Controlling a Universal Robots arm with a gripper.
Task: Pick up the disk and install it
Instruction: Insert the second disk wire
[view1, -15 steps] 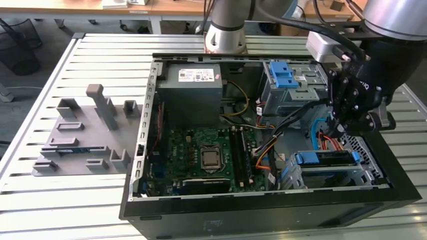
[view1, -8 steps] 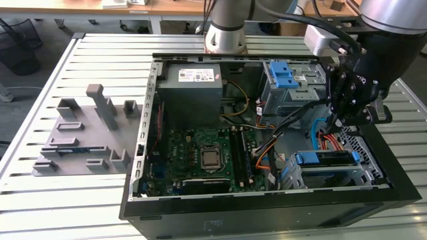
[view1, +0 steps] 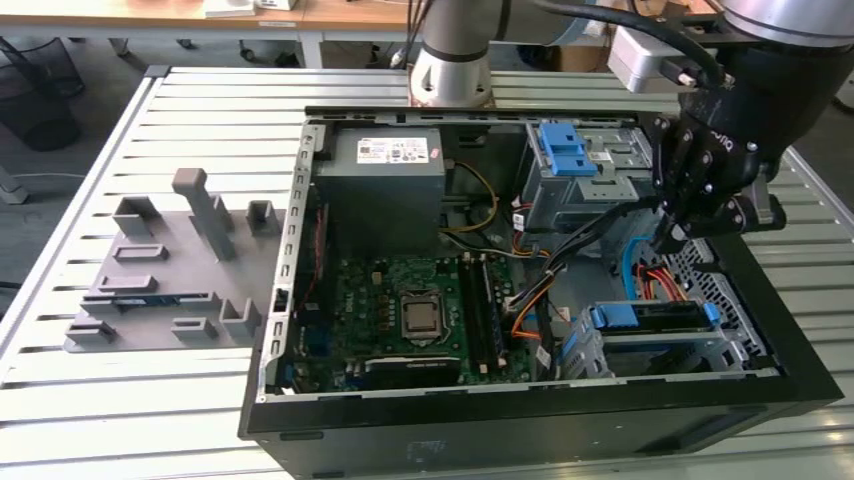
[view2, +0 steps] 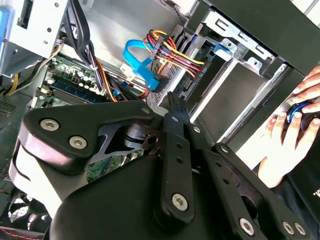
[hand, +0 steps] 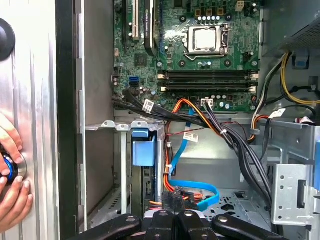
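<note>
Exterior view: the disk, blue-framed, sits in a metal bay inside the open case, against the wall at the view's right, its long axis running across the case. My gripper hangs above that same wall, the disk below it and toward the case's near wall. My gripper is closed; nothing visible is held.

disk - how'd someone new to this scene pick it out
Start at the open black computer case. In its corner at the exterior view's lower right sits a grey drive bay. The disk lies there, the only flat slab framed in blue plastic.
</note>
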